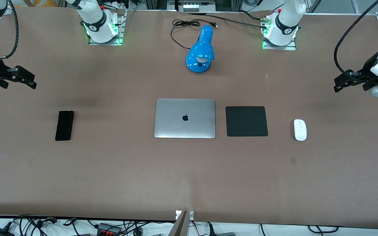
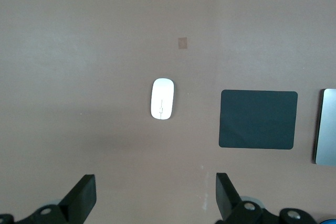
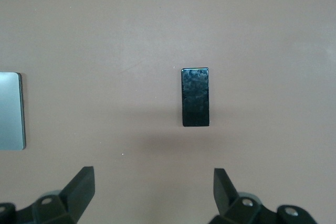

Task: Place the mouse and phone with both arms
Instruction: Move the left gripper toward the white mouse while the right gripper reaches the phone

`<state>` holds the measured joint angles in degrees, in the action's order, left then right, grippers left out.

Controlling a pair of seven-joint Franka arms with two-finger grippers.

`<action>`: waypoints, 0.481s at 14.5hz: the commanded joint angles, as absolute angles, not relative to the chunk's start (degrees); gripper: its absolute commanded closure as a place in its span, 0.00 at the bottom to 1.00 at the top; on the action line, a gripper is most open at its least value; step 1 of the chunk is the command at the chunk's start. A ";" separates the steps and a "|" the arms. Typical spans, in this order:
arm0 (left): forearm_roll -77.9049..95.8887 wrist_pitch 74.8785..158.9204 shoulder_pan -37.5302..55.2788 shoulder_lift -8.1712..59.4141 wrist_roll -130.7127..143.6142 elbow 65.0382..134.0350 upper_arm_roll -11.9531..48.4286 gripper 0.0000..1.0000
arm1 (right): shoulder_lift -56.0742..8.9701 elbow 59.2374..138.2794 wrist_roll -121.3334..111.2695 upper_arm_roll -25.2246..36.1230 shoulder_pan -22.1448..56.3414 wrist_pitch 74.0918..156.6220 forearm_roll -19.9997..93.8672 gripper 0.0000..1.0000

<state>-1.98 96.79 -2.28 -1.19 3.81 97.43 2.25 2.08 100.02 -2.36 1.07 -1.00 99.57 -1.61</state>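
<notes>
The white oval mouse (image 1: 300,129) (image 2: 162,106) lies flat on the brown table toward the left arm's end, beside a square black pad (image 1: 246,121). The slim black phone (image 1: 64,125) (image 3: 196,96) lies flat toward the right arm's end. My left gripper (image 1: 340,86) (image 2: 156,192) hangs open high over the table's edge, apart from the mouse, with nothing between its fingers. At the other end of the table, my right gripper (image 1: 28,80) (image 3: 154,187) hangs open and empty too, apart from the phone.
A closed silver laptop (image 1: 185,118) lies mid-table between phone and pad. A blue desk lamp (image 1: 201,49) with its black cable (image 1: 184,25) stands farther from the camera, between the two arm bases. A small dark patch (image 1: 293,160) marks the tabletop nearer the camera than the mouse.
</notes>
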 commanded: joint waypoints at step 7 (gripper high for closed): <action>-2.99 95.36 -2.29 -0.62 4.39 96.06 2.46 0.00 | 2.46 99.76 -2.46 0.53 -1.14 98.79 -0.70 0.00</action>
<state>-1.98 96.72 -2.28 -1.19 3.85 97.43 2.25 2.08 100.02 -2.36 0.80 -0.96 99.54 -1.61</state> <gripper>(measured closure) 0.000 0.000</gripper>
